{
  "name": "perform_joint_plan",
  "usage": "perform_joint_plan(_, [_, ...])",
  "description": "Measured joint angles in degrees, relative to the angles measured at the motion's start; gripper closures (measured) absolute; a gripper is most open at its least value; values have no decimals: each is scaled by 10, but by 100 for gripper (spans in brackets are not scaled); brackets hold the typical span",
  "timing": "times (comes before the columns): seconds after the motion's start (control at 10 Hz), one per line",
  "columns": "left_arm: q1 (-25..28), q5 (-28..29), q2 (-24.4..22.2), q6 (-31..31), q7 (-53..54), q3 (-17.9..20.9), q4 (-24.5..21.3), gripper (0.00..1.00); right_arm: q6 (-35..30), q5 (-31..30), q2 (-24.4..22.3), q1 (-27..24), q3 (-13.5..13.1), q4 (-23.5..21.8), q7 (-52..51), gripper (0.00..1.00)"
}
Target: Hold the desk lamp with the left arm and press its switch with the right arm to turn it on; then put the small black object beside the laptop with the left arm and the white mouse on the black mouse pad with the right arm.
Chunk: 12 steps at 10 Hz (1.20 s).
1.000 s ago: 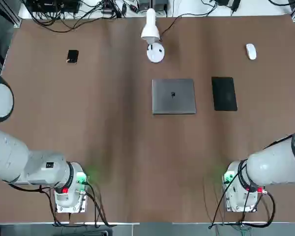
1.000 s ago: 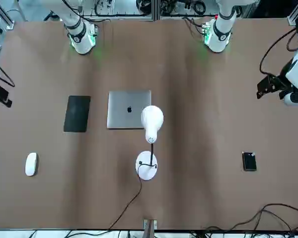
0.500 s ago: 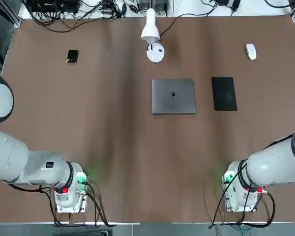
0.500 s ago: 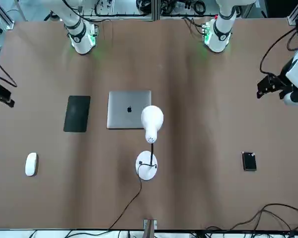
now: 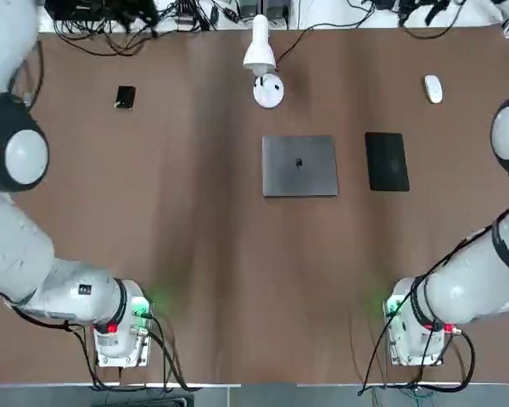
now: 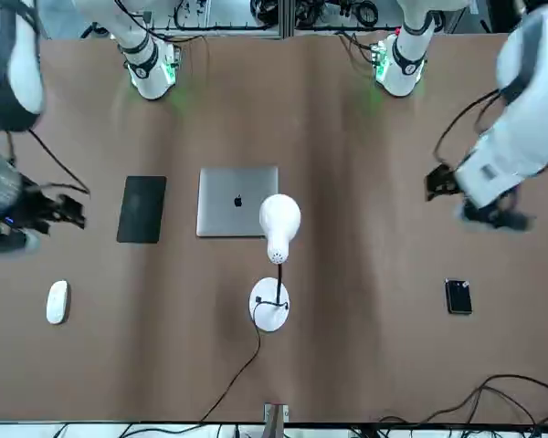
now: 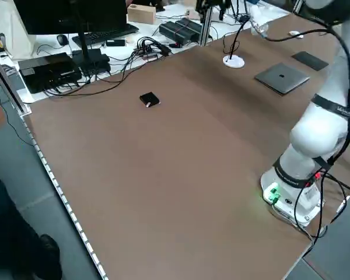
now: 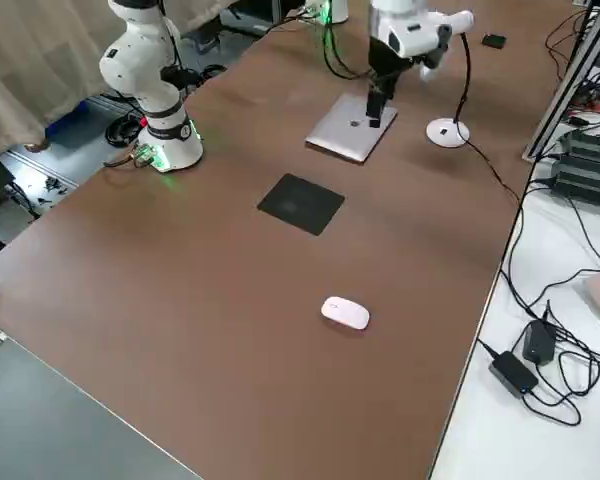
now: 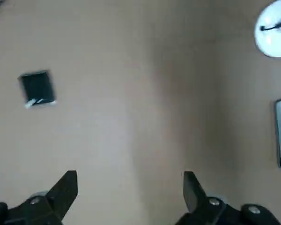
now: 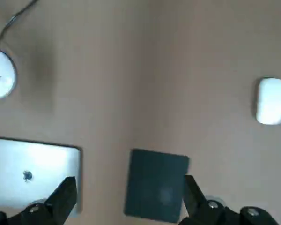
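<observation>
Hovering, jaws apart over tbl (image 6: 365, 347), L pincer (image 9: 130, 180) & R pincer (image 10: 131, 183), lamp (image 6: 279, 224) btwn

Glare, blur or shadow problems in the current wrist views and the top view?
Left wrist: pale sheen across the tabletop, glossy highlight at the small black object's edge. Right wrist: bright glare on the laptop lid, white mouse nearly blown out. Top: green glow beside each arm base.
</observation>
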<state>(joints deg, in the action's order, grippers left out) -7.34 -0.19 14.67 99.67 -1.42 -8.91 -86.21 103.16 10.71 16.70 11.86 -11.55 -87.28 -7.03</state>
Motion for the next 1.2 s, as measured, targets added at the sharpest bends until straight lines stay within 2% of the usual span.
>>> perform_joint_plan(0.3, [-55,-2,121,168,-1,-14,41,0,79,79,70,38,1,-5,25,4])
perform_joint_plan(0.5, [-74,-7,185,295,25,-17,46,0,115,93,92,73,2,-4,72,5])
perform_joint_plan(0.7, [-82,-19,244,410,74,-26,48,0,151,117,109,106,3,-5,114,15])
perform_joint_plan(0.9, [-82,-22,296,518,119,-49,49,0,197,174,136,127,3,-5,123,50])
perform_joint_plan(1.1, [-82,-22,358,659,180,-77,49,0,240,255,174,144,3,-4,123,81])
perform_joint_plan(1.2, [-81,-22,391,722,201,-91,50,0,258,283,193,154,3,-3,123,86])
